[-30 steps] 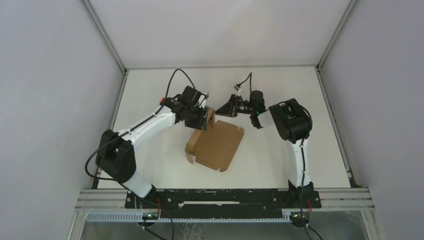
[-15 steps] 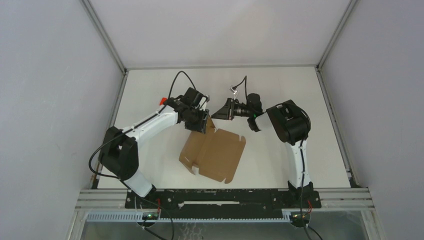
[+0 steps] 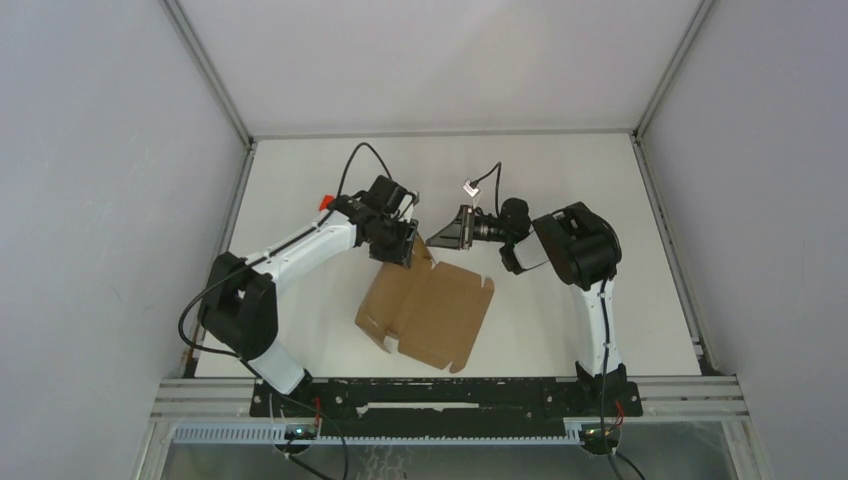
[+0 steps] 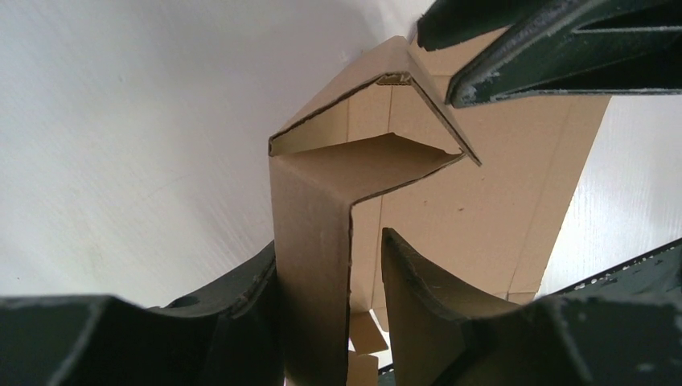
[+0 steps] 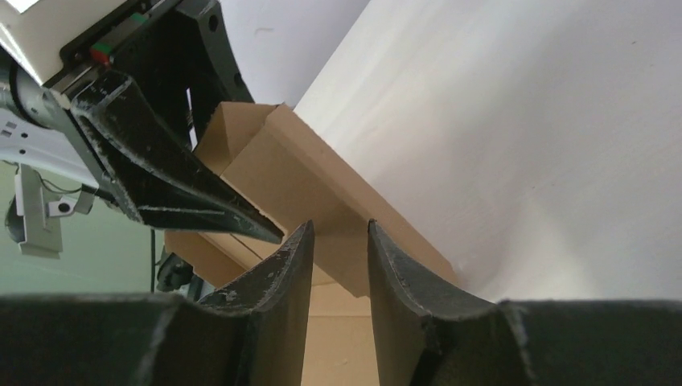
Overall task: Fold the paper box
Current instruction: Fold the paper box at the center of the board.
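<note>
Top external view: the paper box (image 3: 428, 312) lies as a mostly flat brown sheet on the table (image 3: 560, 170), a little toward 6 o'clock of centre. Its long left side is lifted into a standing wall, with end flaps raised too. Both arms meet at the corner at 12 o'clock, the left claw (image 3: 405, 246) coming in from 10 o'clock and the right claw (image 3: 446, 232) from 3 o'clock.

In the left wrist view the raised wall stands between the left claw's fingers (image 4: 241, 310). One finger lies against the card's edge and a sliver of gap shows at the other, so this claw is apart around the wall, not pinching it. In the right wrist view the folded wall fills the space between the right claw's fingers (image 5: 281, 273). I cannot tell whether they are pressing on it or only straddling it.

The step in hand looks like standing up and creasing this long left wall, and most of the folding seems to lie ahead.

To do it well:
- Bend the card along its scored line and avoid bending it across the panel.
- Let one claw steady the wall while the other turns the small tab inward at 12 o'clock.
- Keep the pull gentle, since the loose sheet would likely slide or lift off the table.
- Close only enough to guide the card, as thin board dents easily.
</note>
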You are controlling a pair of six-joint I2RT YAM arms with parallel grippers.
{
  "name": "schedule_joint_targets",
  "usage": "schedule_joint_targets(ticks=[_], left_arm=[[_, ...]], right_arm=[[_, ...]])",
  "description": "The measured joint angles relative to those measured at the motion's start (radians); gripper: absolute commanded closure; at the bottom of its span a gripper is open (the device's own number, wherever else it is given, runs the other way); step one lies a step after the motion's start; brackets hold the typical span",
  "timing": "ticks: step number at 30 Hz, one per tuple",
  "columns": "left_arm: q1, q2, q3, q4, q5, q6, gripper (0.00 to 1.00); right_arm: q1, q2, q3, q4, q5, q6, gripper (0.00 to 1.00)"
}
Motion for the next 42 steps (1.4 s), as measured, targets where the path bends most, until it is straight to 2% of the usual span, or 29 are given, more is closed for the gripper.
schedule_joint_targets(ticks=[8,19,33,42], left_arm=[[0.000,0.000,0.000,-0.011,0.000,0.001,0.53],[-0.003,0.010,0.021,-0.029,0.000,0.001,0.53],[-0.014,0.028,0.051,-0.055,-0.009,0.002,0.53],[-0.015,0.035,0.060,-0.074,-0.016,0.003,0.53]], right_arm=[[0.013,0.002,-0.011,0.069,-0.043,0.011,0.60],[0.039,0.005,-0.011,0.077,-0.074,0.000,0.60],[0.083,0.005,-0.010,0.013,-0.068,-0.113,0.63],[0.103,0.020,-0.003,0.031,-0.036,-0.154,0.64]])
